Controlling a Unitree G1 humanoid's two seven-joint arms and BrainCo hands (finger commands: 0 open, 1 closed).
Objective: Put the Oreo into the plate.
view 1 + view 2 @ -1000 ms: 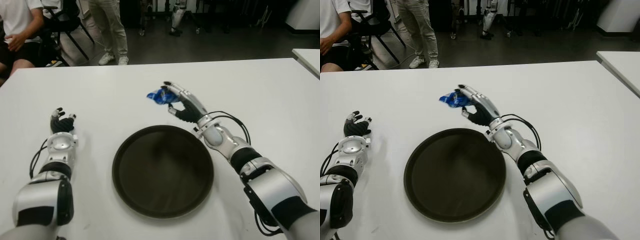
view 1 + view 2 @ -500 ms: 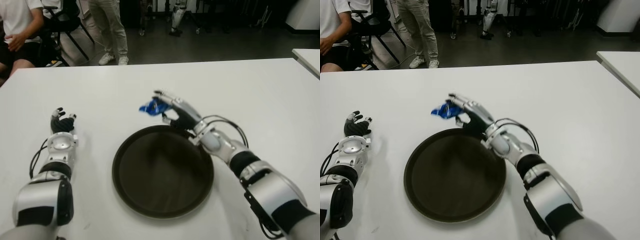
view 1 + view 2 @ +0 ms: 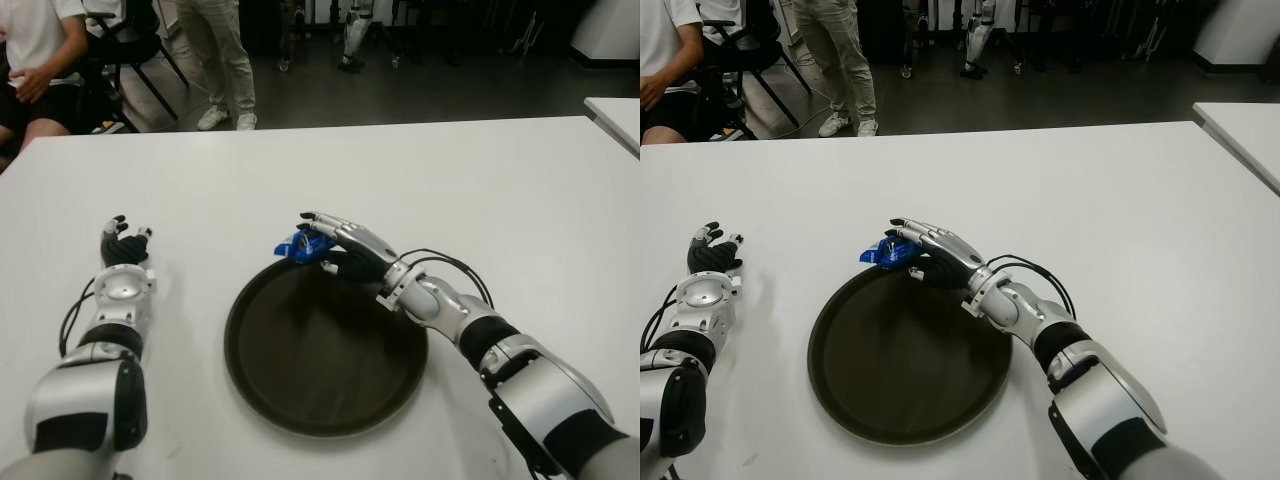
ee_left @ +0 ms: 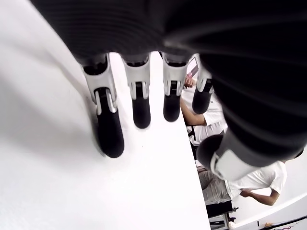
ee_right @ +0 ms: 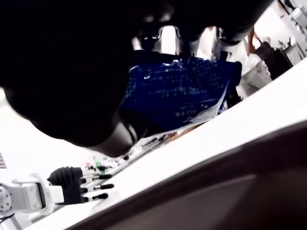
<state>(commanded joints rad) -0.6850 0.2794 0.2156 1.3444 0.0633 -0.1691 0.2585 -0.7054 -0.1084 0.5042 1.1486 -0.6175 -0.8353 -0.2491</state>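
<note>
Oreo (image 3: 297, 247), in its blue crinkled wrapper, is pinched between the thumb and the curled fingers of the right hand (image 3: 343, 248), and it hangs at the far rim of the plate (image 3: 300, 400), barely over the edge and seemingly just clear of it. The right wrist view shows the same thing from close by: the blue pack held under the fingertips, with the dark rim of the plate right below it.

A good release probably calls for carrying the pack a little nearer to the robot first, so that it sits over the flat dark floor of the plate and not over the raised rim. Let go where it is now, the pack could catch on the rim and tip back onto the white table (image 3: 480, 190). Lowering the hand until the wrapper is close to the plate's floor, then spreading thumb and fingers together, should keep the light pack from bouncing or sticking to a fingertip.

The left hand (image 3: 124, 246) shows well apart to the left of the plate; its wrist view shows the fingers loosely bent above the table, holding nothing.
</note>
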